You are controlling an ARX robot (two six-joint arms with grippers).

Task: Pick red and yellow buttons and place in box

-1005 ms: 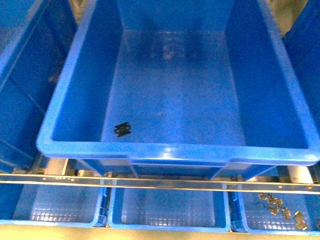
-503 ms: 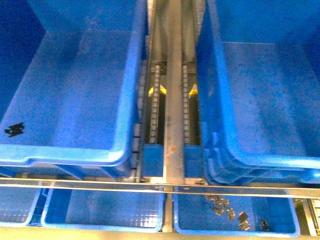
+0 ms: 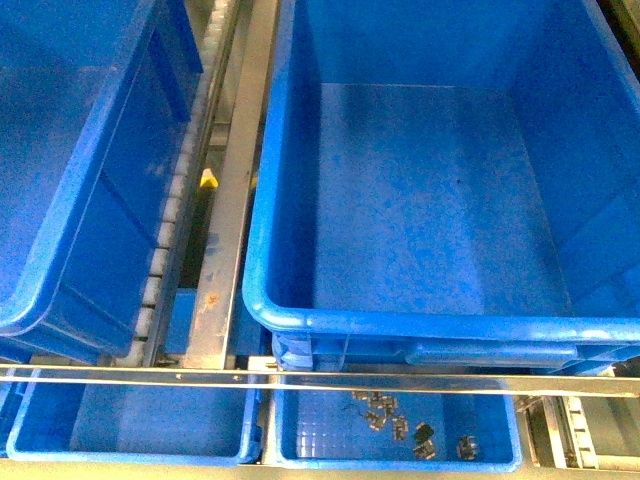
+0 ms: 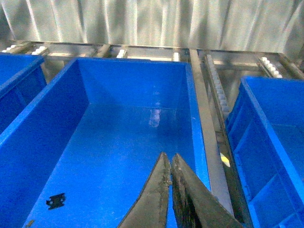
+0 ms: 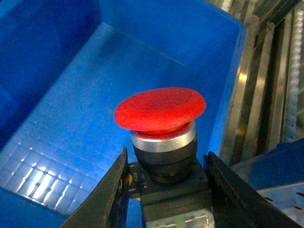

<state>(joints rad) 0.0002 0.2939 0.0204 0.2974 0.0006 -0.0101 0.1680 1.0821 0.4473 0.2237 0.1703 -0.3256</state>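
My right gripper (image 5: 166,153) is shut on the red button (image 5: 160,109). Its fingers clamp the black switch body, and the red cap stands upright on a silver collar. It hangs over a blue bin with a gridded floor (image 5: 71,123). My left gripper (image 4: 170,159) is shut and empty above a large deep blue box (image 4: 42,137). In the front view another large blue box (image 3: 400,322) fills the right and centre, with nothing on its floor. Neither gripper shows in the front view. No yellow button shows.
A small black part (image 4: 56,201) lies on the floor of the box under my left gripper. A second large crate (image 3: 60,200) stands at the left, beyond a metal roller rail (image 3: 225,250). Two small blue trays (image 3: 130,425) sit along the front; the right tray (image 3: 300,440) holds several metal clips (image 3: 400,425).
The front view has swung to the right. The crate holding the black part has slid out at the left, and another crate now fills the view.
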